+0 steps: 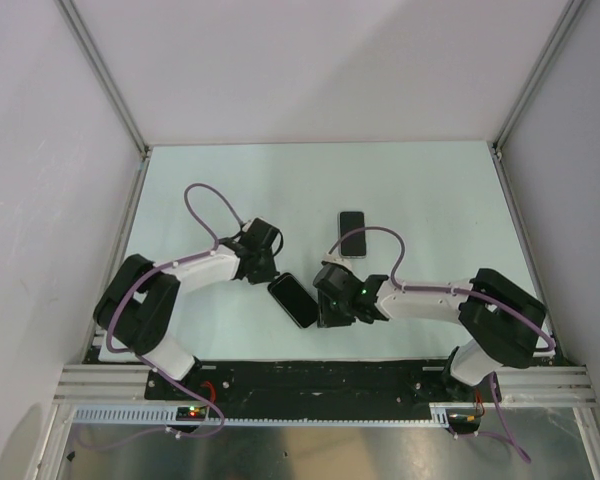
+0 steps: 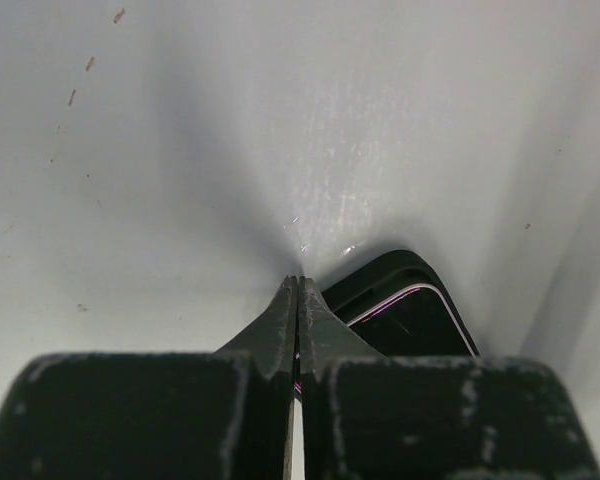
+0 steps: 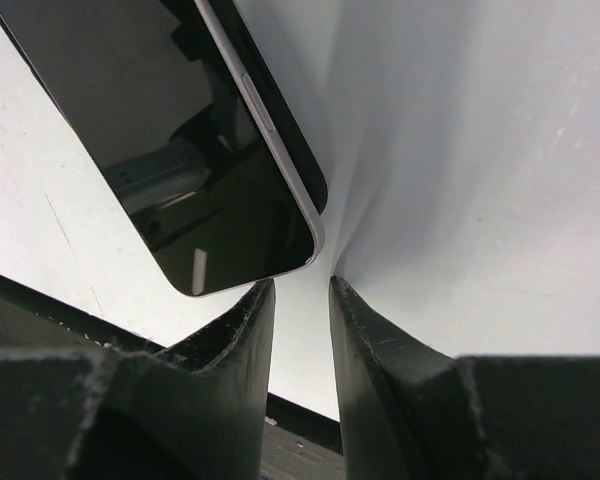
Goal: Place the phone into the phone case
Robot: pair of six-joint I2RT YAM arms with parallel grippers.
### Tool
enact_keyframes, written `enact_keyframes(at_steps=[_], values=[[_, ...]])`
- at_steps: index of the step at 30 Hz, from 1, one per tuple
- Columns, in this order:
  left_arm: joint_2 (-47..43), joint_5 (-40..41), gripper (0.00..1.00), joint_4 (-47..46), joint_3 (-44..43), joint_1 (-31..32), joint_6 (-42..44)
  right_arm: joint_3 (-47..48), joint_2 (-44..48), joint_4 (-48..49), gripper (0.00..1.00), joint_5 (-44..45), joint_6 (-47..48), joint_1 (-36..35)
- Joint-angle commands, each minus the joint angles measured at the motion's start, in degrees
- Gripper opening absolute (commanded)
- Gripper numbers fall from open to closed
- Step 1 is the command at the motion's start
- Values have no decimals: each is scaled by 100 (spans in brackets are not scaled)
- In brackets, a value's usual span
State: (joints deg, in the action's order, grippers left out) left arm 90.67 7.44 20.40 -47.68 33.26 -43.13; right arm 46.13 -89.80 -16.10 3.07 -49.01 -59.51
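Note:
A black-screened phone (image 1: 293, 300) with a silver edge lies slanted on the white table between my two grippers. A black phone case (image 3: 292, 150) shows as a dark rim along the edge of the phone (image 3: 170, 130) in the right wrist view. The left wrist view shows the case corner (image 2: 380, 275) framing the phone (image 2: 420, 320). My left gripper (image 1: 270, 268) (image 2: 298, 280) is shut, empty, its tips on the table just beside that corner. At the phone's near end, my right gripper (image 1: 325, 295) (image 3: 302, 282) stands open by a narrow gap with nothing inside.
A second dark phone-shaped slab (image 1: 352, 233) with a light rim lies farther back, right of centre. Grey walls enclose the table on three sides. A black rail (image 1: 310, 380) runs along the near edge by the arm bases.

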Motion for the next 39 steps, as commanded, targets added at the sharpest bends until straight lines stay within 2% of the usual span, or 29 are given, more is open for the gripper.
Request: enact_keyframes(at_steps=[1,10,39], values=[[-159,-386,0,254,101,241,-148,354,-170,243,33,235,65,57],[-145,-457,0,245,110,388,-224,596,-305,188,34,194,240,314],[-472,-602,0,227,320,633,-550,1361,-784,218,34,214,537,438]])
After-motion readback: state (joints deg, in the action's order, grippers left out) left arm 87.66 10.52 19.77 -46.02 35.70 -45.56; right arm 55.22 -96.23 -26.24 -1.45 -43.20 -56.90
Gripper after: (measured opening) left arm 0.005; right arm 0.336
